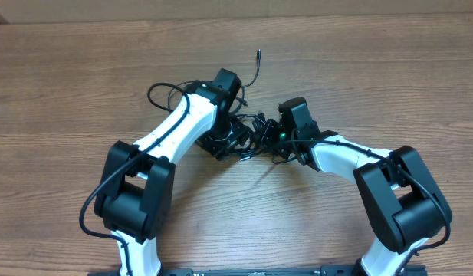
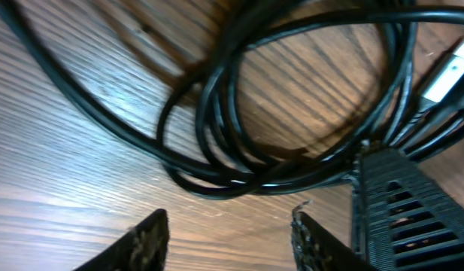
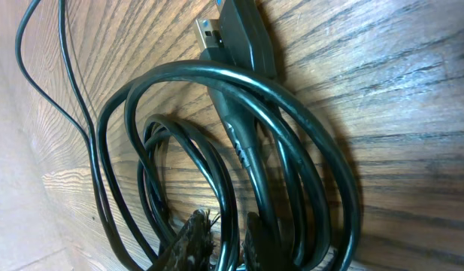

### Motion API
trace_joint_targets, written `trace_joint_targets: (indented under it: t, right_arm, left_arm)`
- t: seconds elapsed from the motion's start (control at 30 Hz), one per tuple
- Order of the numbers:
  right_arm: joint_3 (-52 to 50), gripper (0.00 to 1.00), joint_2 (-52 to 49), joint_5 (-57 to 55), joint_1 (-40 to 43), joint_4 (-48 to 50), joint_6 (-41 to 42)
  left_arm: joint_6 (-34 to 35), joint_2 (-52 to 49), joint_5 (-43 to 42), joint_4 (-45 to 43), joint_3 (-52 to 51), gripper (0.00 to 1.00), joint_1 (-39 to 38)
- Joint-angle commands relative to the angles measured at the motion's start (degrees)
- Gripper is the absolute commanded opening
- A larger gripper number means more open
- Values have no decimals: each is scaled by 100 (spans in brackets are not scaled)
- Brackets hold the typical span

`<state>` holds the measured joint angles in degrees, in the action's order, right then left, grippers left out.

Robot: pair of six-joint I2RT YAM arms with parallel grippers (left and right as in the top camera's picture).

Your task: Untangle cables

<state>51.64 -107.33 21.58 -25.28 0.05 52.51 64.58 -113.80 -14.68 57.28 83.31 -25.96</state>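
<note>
1. You see a big brown wooden table (image 1: 67, 77).
2. The cables (image 1: 255, 126) lie in its middle, between your two arms. They are thin, black and shiny, looped in a messy pile.
3. Your left gripper (image 2: 225, 229) has its jaws apart, just beside the loops, with nothing in them.
4. Your right gripper (image 3: 224, 237) has its jaws pinched on one black cord.
5. A small silver plug (image 3: 210, 31) pokes out above the loops.

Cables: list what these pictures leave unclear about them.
- Overhead: the cables are too small to trace, and lie partly under the left arm.
- Left wrist: a plug is blurred and cut by the right edge.
- Right wrist: whether the right gripper pinches a cable; the bottom edge cuts it off.
</note>
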Motion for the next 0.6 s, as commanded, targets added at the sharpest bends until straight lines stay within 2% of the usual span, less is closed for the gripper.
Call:
trace_joint_targets:
  t: [0.0, 0.17, 0.47, 0.57]
  right_arm:
    - [9, 16, -17, -103, -63, 55, 22]
    - [9, 16, -17, -114, -87, 96, 22]
    - [9, 16, -17, -122, -98, 94, 22]
    - [9, 16, -17, -122, -103, 98, 22]
  left_arm:
    - [492, 94, 181, -138, -142, 48, -107]
    - [667, 94, 293, -205, -146, 38, -107]
    - [780, 94, 310, -164, -251, 38, -146]
    - [962, 94, 310, -199, -380, 33, -146]
